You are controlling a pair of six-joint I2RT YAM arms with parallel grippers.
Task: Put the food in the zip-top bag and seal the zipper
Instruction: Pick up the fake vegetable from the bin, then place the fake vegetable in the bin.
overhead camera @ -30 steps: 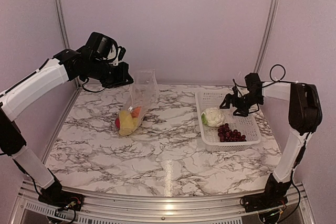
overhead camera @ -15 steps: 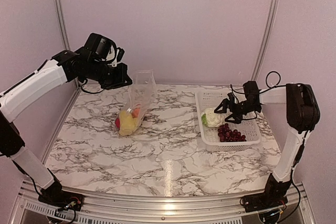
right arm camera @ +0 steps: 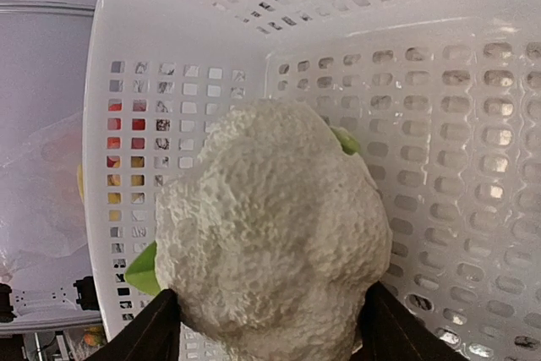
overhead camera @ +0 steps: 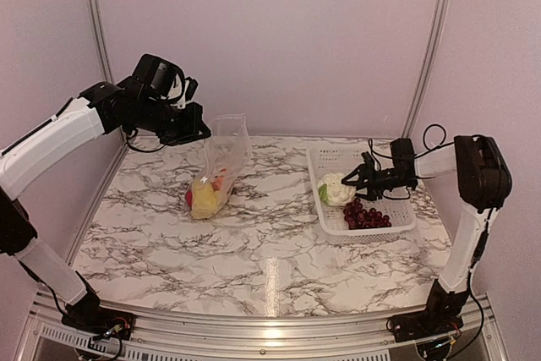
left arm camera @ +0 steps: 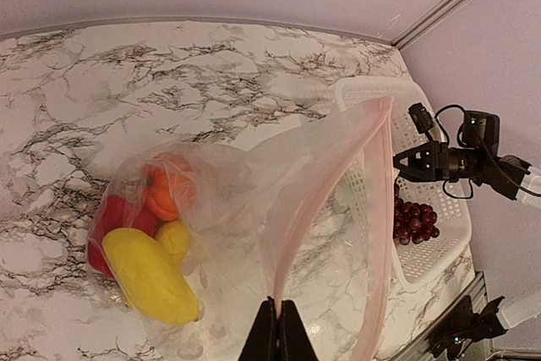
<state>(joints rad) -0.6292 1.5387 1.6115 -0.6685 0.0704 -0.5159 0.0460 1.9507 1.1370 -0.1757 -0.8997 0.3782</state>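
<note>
Right wrist: right end effector (right arm camera: 270, 320) spread astride cauliflower (right arm camera: 270, 226); left wrist: left end effector (left arm camera: 277, 329) pinching zip-top bag (left arm camera: 321, 171).

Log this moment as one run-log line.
left gripper: shut on zip-top bag mouth | bagged: yellow piece, orange fruit, red pepper | right gripper: flanking cauliflower in basket, grasp unclear | grapes: in basket

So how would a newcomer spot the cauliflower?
Find the white lattice basket on the right. At its left end, between the fingers of the right claw, sits the cauliflower: white and bumpy with green leaves, unlike the dark purple grapes beside it.
</note>
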